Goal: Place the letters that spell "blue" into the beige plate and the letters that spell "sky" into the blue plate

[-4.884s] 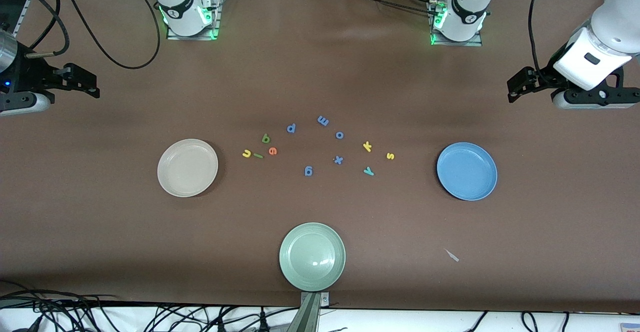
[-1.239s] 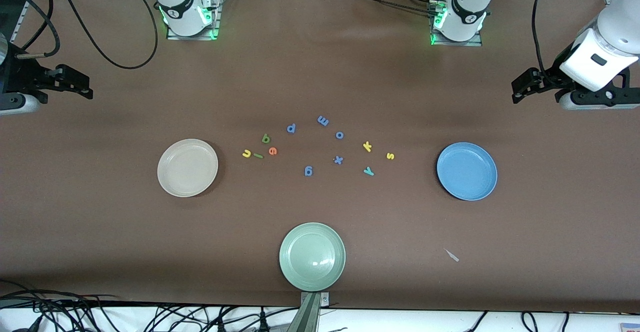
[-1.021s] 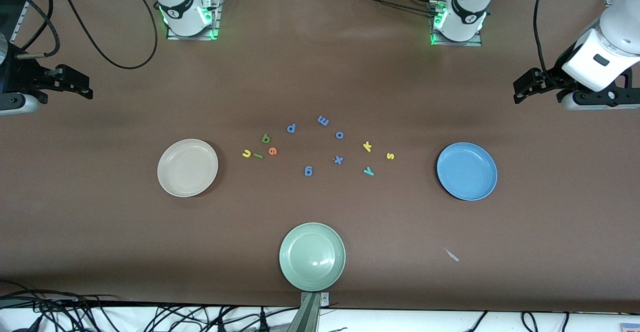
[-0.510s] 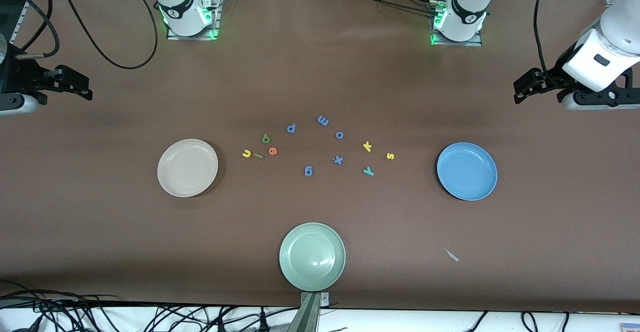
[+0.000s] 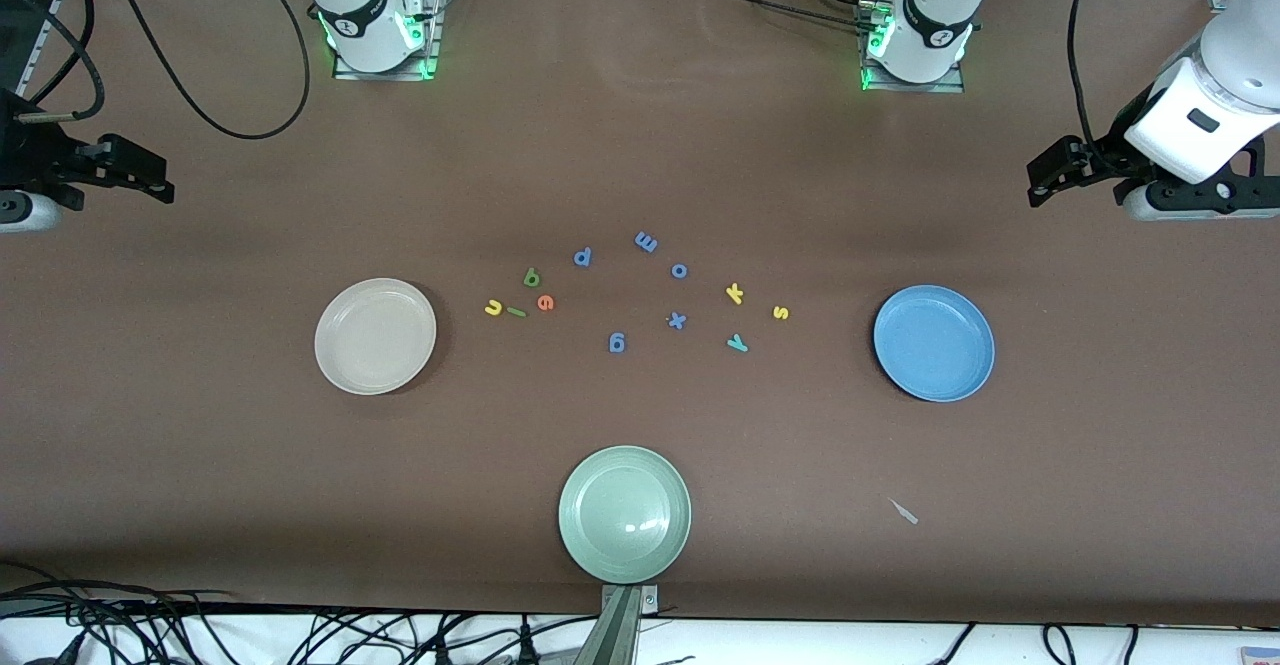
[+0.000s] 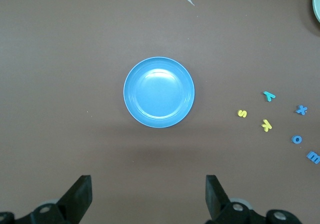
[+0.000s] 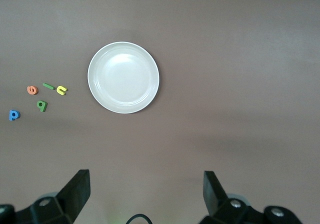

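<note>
The dark green b [image 5: 532, 277], light green l [image 5: 516, 312], yellow u [image 5: 493, 307] and orange e [image 5: 545, 302] lie clustered beside the empty beige plate [image 5: 375, 336]. Yellow s [image 5: 781, 313], yellow k [image 5: 734, 293] and teal y [image 5: 737, 343] lie nearer the empty blue plate [image 5: 934, 343]. My right gripper [image 7: 146, 191] hangs open and empty high above the table's right-arm end, looking down on the beige plate [image 7: 123, 77]. My left gripper [image 6: 149, 194] hangs open and empty above the left-arm end, over the table beside the blue plate [image 6: 159, 92].
Blue letters p [image 5: 583, 257], m [image 5: 646, 241], o [image 5: 679, 271], x [image 5: 677, 320] and g [image 5: 617, 343] lie between the two letter groups. A pale green plate [image 5: 624, 514] sits near the front edge. A small pale scrap [image 5: 905, 512] lies nearer the camera than the blue plate.
The right gripper has drifted slightly outward toward its end of the table. The left arm has stayed put over the last second. No letter or plate has moved.
</note>
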Robot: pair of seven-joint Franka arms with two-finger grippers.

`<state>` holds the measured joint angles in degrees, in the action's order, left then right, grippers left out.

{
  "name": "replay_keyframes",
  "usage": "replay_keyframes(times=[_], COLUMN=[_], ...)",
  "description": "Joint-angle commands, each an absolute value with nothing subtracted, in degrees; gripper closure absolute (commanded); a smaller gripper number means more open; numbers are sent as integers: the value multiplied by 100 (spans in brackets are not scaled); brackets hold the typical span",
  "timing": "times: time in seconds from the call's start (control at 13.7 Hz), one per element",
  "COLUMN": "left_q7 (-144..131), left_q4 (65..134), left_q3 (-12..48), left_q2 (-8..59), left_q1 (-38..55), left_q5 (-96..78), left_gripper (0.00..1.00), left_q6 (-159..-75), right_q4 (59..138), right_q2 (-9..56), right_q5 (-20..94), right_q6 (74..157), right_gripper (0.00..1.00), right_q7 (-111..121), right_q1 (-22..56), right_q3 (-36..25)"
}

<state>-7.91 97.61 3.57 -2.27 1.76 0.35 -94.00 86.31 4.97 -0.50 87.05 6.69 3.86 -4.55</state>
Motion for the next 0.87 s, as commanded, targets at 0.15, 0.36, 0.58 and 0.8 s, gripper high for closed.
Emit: replay_keyframes(times=[0.15,0.36,0.58,0.8], left_q7=[-703,-764,-747,-782], left_q4=[9747,9747,9738,9721], left_q3=[369,369,369,474], left_q2=[-281,-273,-133,315], left_q1=[167,167,176,351], left_q5=[185,141,105,123], left_gripper=[0,0,0,0], left_q6=[-9281,-9281,-9281,-9281], right_q4=[8657,8657,8657,8657], right_q2=[475,475,475,475], right_q5=[-53,-62,-53,-53], right_q6=[8736,8719,8728,8710], right_gripper=[0,0,0,0], right_q7=[685,677,677,677], right_q1=[352,352,352,352], right_q3=[-510,-510,-519,-519])
